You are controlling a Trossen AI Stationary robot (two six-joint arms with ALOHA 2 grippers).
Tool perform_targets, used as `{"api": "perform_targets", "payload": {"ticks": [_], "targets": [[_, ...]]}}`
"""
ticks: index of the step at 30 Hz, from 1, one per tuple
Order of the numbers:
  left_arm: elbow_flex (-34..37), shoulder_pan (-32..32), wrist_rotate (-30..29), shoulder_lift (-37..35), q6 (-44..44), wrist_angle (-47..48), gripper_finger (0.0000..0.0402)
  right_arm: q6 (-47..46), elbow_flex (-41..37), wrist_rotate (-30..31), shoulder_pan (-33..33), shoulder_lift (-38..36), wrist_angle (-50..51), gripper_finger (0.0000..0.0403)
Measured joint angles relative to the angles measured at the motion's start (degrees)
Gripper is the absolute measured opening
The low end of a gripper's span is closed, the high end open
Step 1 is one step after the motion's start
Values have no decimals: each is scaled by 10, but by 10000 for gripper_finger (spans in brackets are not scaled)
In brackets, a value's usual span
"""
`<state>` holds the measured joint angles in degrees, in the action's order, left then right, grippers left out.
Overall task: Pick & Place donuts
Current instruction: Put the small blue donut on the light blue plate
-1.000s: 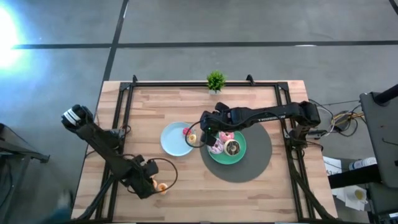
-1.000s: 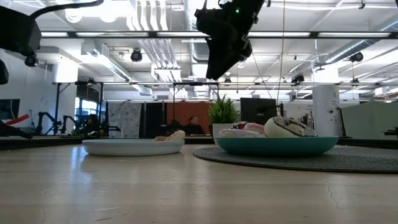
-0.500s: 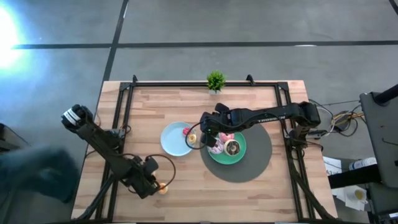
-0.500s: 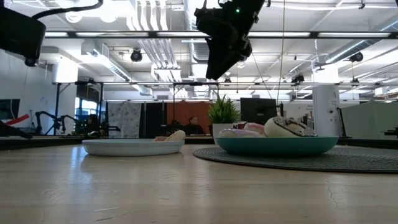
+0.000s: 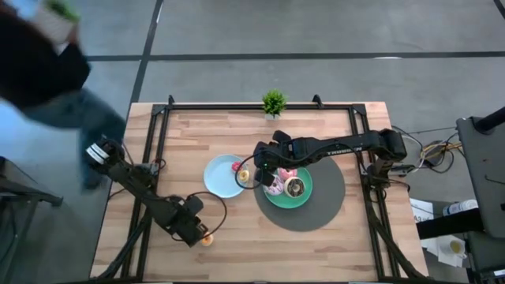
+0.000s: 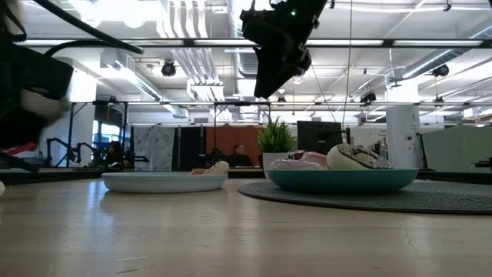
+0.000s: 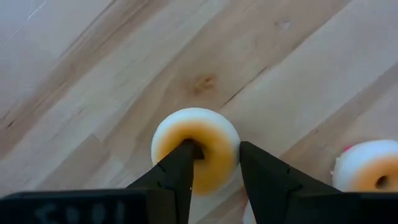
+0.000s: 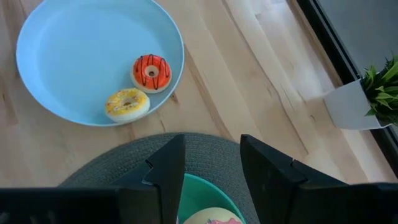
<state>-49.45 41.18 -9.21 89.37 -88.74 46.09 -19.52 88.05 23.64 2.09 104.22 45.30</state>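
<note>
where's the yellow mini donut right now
In the high view it lies on the blue plate, at its right edge, just below the red mini donut: yellow donut.

Robotics lab in open industrial hall: exposed ceiling ducts (image 6: 184, 54), strip lights, grey concrete floor (image 5: 316, 31). More robot arms (image 6: 61, 146) on far benches, monitors, wooden worktop (image 5: 237, 134) in black frame.

Small orange-iced ring donut (image 7: 196, 148) flat on wood near front edge, one dark finger in its hole. Second orange mini donut (image 7: 367, 171) just beside. Red-iced mini donut (image 8: 151, 73) and yellow-iced mini donut (image 8: 127, 104) touching, flat on light-blue plate. Pink donut (image 5: 274, 186) and chocolate-iced donut (image 5: 294, 187) on green plate, perhaps third behind.
</note>
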Motion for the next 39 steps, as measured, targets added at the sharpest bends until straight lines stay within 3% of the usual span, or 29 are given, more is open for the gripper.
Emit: {"api": "perform_targets", "payload": {"ticks": [4, 8, 16, 22, 24, 33, 39], "targets": [[0, -1, 8, 6, 6, -2, 65, -9, 0, -5, 0, 0, 0, 142], [1, -3, 7, -4, 6, -6, 11, -8, 0, -48, 0, 0, -8, 136], [1, -10, -66, -140, 69, -45, 1, 74, 0, -133, 9, 0, -57, 124], [1, -26, -104, -272, 200, -174, 0, 219, 1, -259, 36, -1, -144, 126], [1, -39, -103, -296, 221, -176, 0, 268, 5, -267, 50, -1, -172, 129], [1, -119, -25, -323, 303, -231, 0, 474, 7, -234, 65, -5, -284, 172], [1, -199, 39, -322, 360, -267, 0, 526, 7, -234, 67, -5, -296, 213]]}}
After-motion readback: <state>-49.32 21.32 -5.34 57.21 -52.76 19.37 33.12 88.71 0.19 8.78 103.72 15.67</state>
